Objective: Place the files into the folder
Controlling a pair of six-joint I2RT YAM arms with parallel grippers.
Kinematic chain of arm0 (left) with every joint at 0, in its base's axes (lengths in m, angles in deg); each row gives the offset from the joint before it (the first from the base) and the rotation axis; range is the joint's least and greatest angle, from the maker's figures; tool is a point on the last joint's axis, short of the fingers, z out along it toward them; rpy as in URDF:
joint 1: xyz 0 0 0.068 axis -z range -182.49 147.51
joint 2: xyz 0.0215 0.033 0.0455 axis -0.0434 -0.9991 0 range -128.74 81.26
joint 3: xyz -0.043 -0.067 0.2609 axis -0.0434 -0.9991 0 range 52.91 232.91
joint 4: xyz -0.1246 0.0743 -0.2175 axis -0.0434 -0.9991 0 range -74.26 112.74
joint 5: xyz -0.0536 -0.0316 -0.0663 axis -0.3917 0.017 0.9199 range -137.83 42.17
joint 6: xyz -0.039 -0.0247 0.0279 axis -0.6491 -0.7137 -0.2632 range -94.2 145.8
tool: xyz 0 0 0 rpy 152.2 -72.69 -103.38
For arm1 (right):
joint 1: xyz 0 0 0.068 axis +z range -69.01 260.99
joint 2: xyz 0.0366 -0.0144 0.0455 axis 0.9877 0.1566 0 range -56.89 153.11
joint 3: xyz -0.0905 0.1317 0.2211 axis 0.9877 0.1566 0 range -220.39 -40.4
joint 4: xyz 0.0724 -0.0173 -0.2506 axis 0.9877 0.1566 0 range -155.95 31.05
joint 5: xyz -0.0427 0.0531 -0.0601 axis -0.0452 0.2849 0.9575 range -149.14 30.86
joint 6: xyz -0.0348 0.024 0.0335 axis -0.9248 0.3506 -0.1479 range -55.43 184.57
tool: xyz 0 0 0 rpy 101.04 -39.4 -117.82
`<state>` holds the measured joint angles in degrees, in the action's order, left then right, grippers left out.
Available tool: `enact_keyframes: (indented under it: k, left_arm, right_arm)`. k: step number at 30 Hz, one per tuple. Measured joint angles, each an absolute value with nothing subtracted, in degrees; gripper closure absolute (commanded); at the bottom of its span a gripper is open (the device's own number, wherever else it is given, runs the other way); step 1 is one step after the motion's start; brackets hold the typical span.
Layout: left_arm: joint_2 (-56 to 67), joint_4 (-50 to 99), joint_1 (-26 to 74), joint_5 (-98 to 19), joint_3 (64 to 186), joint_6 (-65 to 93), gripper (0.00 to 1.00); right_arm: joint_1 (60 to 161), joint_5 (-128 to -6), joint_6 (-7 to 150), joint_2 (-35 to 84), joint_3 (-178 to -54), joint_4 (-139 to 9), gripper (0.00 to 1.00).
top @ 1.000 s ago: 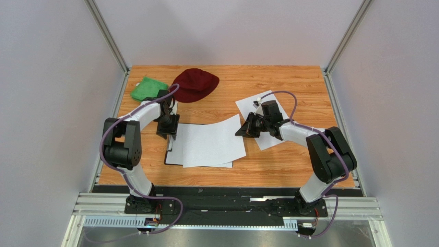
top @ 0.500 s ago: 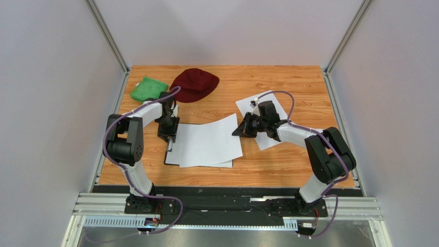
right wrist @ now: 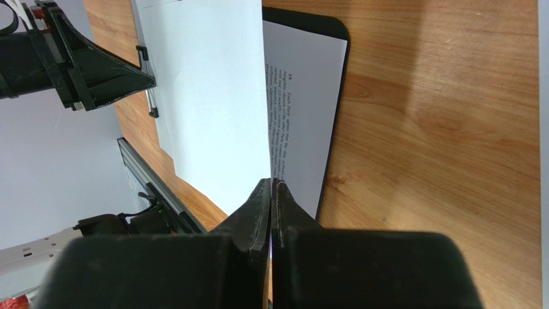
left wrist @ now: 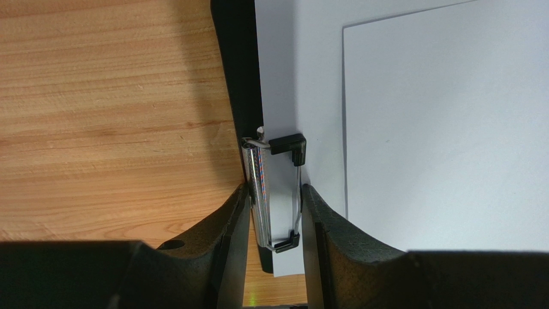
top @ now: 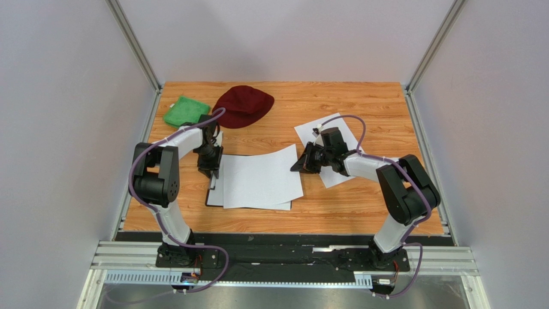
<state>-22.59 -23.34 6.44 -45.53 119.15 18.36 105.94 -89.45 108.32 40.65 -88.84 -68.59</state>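
Note:
The folder, a black clipboard [top: 211,195], lies left of centre under white sheets. My left gripper [top: 210,161] grips its silver clip [left wrist: 259,187]; the fingers [left wrist: 233,215] press it from both sides. My right gripper [top: 301,162] is shut on the right edge of a loose white sheet [top: 261,177], which lies over the folder. In the right wrist view the shut gripper [right wrist: 272,188] pinches this sheet [right wrist: 206,96] above a sheet with printed text [right wrist: 303,96] on the folder [right wrist: 339,45]. Another sheet [top: 325,129] lies under my right arm.
A dark red cap [top: 243,104] and a green cloth [top: 185,111] lie at the back left of the wooden table [top: 361,206]. Metal frame posts stand at the table's back corners. My left gripper shows in the right wrist view [right wrist: 96,71].
My right gripper has moved a little to the left with the sheet, sliding it toward the clip. My left gripper has stayed at the clip.

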Motion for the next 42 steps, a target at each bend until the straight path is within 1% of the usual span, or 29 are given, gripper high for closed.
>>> enact_keyframes:
  k: [1,2,3,4,7,8,9,10,11,17,32,42]
  left_arm:
    - [-22.6,-23.4,6.4,-45.4,119.1,18.2,0.54]
    - [-22.6,-23.4,6.4,-45.3,119.1,18.2,0.54]
    - [-22.7,-23.5,6.5,-45.1,119.1,18.1,0.56]
    - [-22.7,-23.6,6.5,-44.9,119.1,18.0,0.64]
    - [-23.1,-24.2,6.6,-44.8,119.7,17.3,0.72]
    - [-23.1,-24.3,6.6,-44.9,119.8,17.2,0.77]
    - [-23.2,-24.4,6.6,-44.9,119.8,17.1,0.90]
    - [-23.2,-24.5,6.7,-44.9,119.8,17.1,0.96]
    - [-23.2,-24.5,6.7,-44.9,119.8,17.0,1.00]
    - [-23.2,-24.5,6.7,-43.8,119.8,17.0,1.00]
    - [-21.0,-21.4,4.7,-34.5,116.6,17.1,1.00]
    - [-19.5,-17.7,2.1,-29.1,114.1,17.1,1.00]
  right_arm:
    - [105.9,-89.4,108.3,40.9,-89.0,-68.6,1.00]
    - [105.9,-89.3,108.4,41.1,-89.1,-68.6,1.00]
    - [105.9,-89.1,108.6,41.2,-89.3,-68.7,1.00]
    - [105.9,-89.1,108.7,41.3,-89.4,-68.8,1.00]
    - [105.9,-88.3,109.6,41.3,-89.4,-68.9,1.00]
    - [105.9,-88.0,110.0,41.3,-89.4,-68.8,1.00]
    - [105.9,-87.7,110.3,41.3,-89.4,-68.9,1.00]
    - [105.9,-87.3,110.7,41.3,-89.4,-68.9,1.00]
    - [105.9,-86.9,110.9,41.3,-89.3,-68.9,1.00]
    - [106.0,-85.0,111.8,41.2,-89.1,-68.8,1.00]
    - [106.1,-81.7,110.7,41.3,-89.1,-68.1,1.00]
    - [106.1,-82.0,104.6,41.4,-89.2,-64.3,1.00]
